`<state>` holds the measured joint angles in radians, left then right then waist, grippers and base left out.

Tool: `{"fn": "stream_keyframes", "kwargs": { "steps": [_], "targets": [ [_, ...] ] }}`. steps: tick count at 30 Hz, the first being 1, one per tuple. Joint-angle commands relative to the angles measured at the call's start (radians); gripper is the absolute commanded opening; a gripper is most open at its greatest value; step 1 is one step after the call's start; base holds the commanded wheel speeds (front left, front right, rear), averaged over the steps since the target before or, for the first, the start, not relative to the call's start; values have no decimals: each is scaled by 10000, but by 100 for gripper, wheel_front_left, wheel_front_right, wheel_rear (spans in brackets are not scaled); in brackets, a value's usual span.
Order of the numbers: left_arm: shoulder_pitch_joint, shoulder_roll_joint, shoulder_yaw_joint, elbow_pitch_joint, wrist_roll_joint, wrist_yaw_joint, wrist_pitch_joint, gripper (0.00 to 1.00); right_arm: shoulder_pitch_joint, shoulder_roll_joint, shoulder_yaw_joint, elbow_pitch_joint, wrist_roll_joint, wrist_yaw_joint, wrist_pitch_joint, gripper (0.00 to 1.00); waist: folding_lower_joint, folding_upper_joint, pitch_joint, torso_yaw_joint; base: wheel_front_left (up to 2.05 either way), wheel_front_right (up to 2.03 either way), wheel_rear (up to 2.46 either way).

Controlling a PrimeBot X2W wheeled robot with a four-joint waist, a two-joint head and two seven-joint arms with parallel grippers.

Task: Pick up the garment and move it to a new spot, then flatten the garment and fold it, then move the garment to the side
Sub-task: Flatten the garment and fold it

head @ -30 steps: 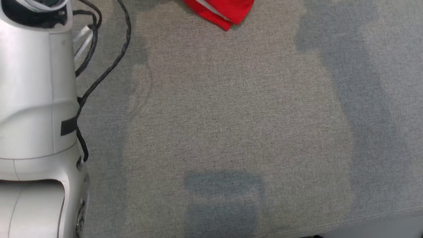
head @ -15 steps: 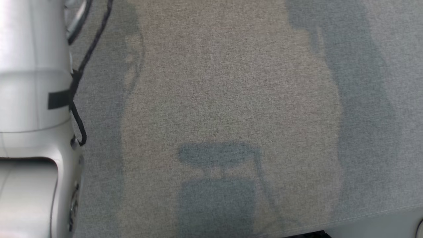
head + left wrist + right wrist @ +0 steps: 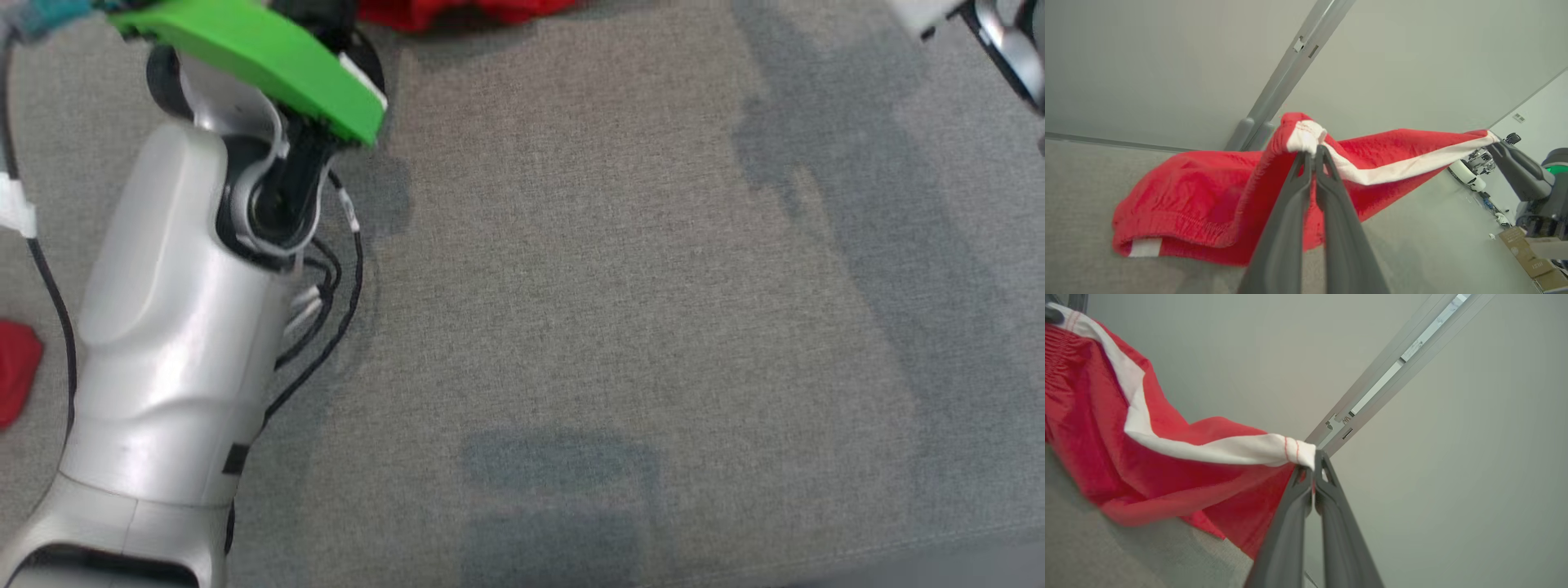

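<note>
Over the grey woven surface (image 3: 612, 286), the red white-striped mesh garment (image 3: 1208, 196) is held stretched at the head view's top edge, mostly out of view, corners pinched by the clenched left gripper (image 3: 1314, 153) and right gripper (image 3: 1315, 457) (thin bites, apparently); either could be lost to a sharp tug.

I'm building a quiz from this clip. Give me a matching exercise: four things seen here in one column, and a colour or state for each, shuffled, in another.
Things:
1. left gripper
2. garment
3. wrist cover
4. work surface

Colour or state:
A. grey woven fabric
B. bright green
C. shut on a white hem
D. red with a white stripe

Pairs: 1-C, 2-D, 3-B, 4-A.
</note>
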<state>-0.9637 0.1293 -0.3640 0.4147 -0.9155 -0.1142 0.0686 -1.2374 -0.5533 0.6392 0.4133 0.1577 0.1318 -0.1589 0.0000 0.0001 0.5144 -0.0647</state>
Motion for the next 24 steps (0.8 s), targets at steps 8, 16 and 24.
{"fn": "stream_keyframes", "kwargs": {
  "steps": [8, 16, 24],
  "targets": [
    [2625, 1315, -1379, -1561, 1296, 639, 1082, 0, 2784, -2157, 573, -2647, 1326, -19, 1404, 0, 0, -1, -1652, 64, 0, 0, 0],
    [4661, 1981, -2468, -2685, 1918, 1416, 2088, 0, 5153, -3227, 434, -4366, 2339, -19, 2631, 0, 0, -1, -2691, -45, 0, 0, 0],
    [6080, 2756, -3153, -3852, 2197, 2149, 3212, 0, 7141, -3874, 65, -5343, 2929, -19, 3755, 0, 0, -1, -3482, -133, 0, 0, 0]
  ]
}}
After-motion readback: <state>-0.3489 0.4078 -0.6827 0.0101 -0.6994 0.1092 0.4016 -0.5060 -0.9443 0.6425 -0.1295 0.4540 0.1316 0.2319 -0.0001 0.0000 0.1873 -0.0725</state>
